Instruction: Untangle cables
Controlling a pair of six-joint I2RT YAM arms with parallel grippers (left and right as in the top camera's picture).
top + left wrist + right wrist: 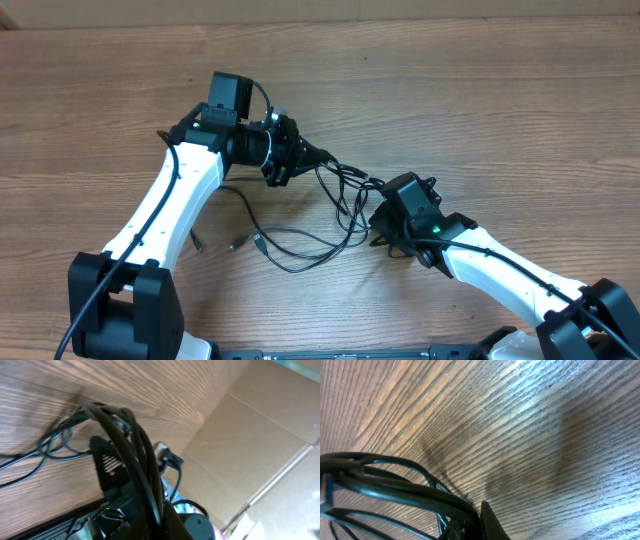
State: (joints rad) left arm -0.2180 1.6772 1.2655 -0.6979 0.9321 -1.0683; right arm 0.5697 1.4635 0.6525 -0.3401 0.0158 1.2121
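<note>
The cables (345,180) were only partly sorted out. The left pincer (305,157) was clamped on one end of the bunch, and short strands ran from it across to the right pincer (380,212), which also appeared closed on them. In the right wrist view the cords (380,487) converged beside one finger (492,522), though the jaws themselves were mostly out of frame. The left wrist view showed a thick sheaf of cords (131,442) crossing close to the camera, several strands pressed together.

Below and between the two arms, slack loops lay on the wooden surface (500,100), overlapping one another. A couple of small plugs (237,241) rested free near the left arm. By my judgement, the bundle had been opened and spread, but no cord lay apart by itself. The crossings near the right pincer and in the loose loops were left to work out.
</note>
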